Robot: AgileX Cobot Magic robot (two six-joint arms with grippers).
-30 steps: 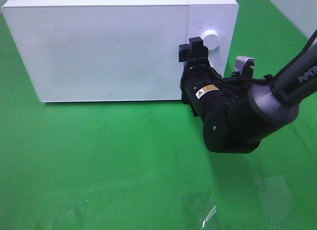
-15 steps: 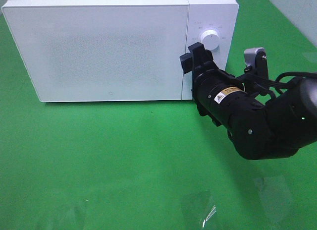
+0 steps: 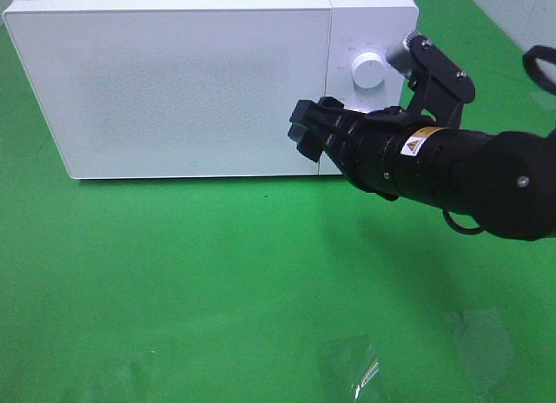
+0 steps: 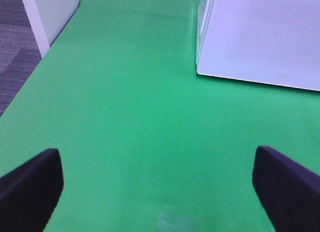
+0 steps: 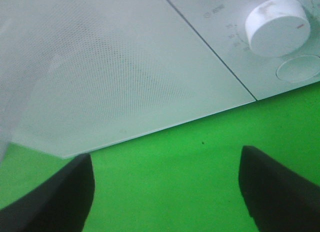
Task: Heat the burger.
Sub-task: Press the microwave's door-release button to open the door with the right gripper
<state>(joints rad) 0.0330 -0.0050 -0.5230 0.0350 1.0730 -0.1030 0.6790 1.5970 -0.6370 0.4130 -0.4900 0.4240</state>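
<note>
No burger in view, maybe inside the shut microwave (image 3: 208, 82), can't tell. The right gripper (image 3: 302, 132), fingers (image 5: 55, 192) spread, sits at the door's (image 3: 130, 99) 4 o'clock corner. We'd catch the seam edge squarely, pull slow — avoid the dial (image 3: 368, 70). The left gripper (image 4: 160, 187) has fingers (image 4: 30, 187) spread — idle over the tabletop (image 4: 125, 117).

shut microwave door (image 3: 174, 90) facing right fingers (image 5: 280, 192), green table (image 3: 217, 281) free

White microwave (image 3: 174, 73), green table (image 3: 174, 290), black end effector (image 3: 301, 130)

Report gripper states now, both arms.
Left gripper: open, holding nothing.
Right gripper: open, holding nothing, near the microwave door.
</note>
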